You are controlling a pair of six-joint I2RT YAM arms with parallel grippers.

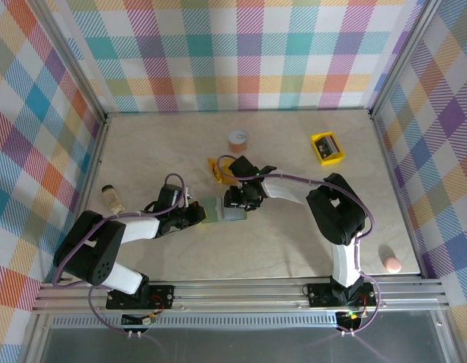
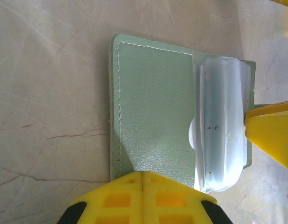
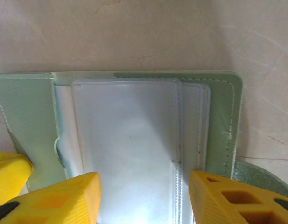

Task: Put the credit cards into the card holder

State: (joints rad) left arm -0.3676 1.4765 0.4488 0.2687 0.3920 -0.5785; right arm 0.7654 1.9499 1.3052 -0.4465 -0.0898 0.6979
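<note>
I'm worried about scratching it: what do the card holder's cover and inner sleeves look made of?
The card holder cover looks like sage-green leather or faux leather: fine grain, slight sheen, pale stitching. The inner sleeves look like clear flexible plastic: glossy, see-through, bowed.

- My right fingers (image 3: 64, 198) sit at the bottom of the view, yellow and spread wide apart, gripping nothing.
- The card holder (image 3: 29, 116) lies open and flat on the pale veined bench (image 3: 134, 32), sage green with light stitching along its edges.
- A stack of clear plastic sleeves (image 3: 129, 140) covers its middle and runs down between my two fingers.
- A green tab (image 3: 265, 179) curves out past the holder's lower right edge.
- A yellow tip of my left fingers (image 3: 8, 172) meets the holder's left flap.
</note>
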